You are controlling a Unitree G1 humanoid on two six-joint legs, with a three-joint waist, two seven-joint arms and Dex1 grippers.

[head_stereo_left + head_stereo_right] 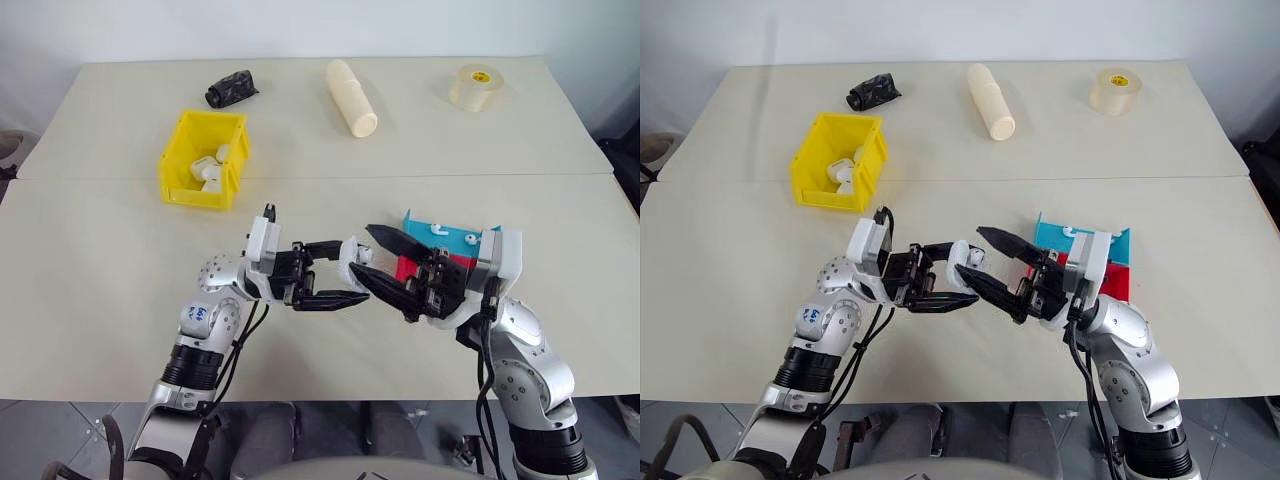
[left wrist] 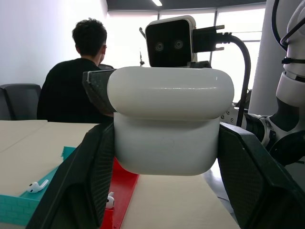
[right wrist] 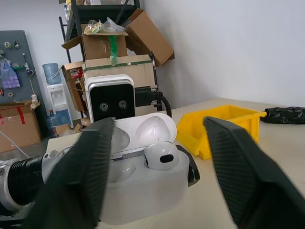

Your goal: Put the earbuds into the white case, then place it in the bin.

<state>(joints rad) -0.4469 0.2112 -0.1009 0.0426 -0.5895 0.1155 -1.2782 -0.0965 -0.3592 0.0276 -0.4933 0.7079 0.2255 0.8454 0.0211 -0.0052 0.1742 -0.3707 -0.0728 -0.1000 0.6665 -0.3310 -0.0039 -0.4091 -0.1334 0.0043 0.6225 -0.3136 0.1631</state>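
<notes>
Both grippers meet in the air over the near part of the table point(image 1: 100, 300). The left gripper point(image 1: 345, 270) pinches the white case point(image 2: 169, 124) by its two sides, and its black fingers point(image 2: 81, 181) hide those sides. The case lid is open. One earbud point(image 3: 161, 155) sits in the case with its round head sticking up; its stem is hidden down in the slot. The slot next to it is hard to see.

The right gripper point(image 1: 385, 262) points at the case with its fingers about half open, one on each side. They hold nothing.

Behind the right gripper lie a blue tray point(image 1: 455, 230) and a red tray point(image 2: 121, 183), mostly covered by the arm. Two more earbuds lie on the blue tray, and a small white thing point(image 2: 110, 200) sits by the red tray, too hidden to name.

The yellow bin point(image 1: 180, 160) stands well apart, farther back to the left, with some white bits inside that I cannot make out. At the far edge are a black lump point(image 1: 231, 88), a cream tube point(image 1: 352, 97) and a tape roll point(image 1: 475, 87).

A person point(image 2: 71, 90) sits with their back turned.
</notes>
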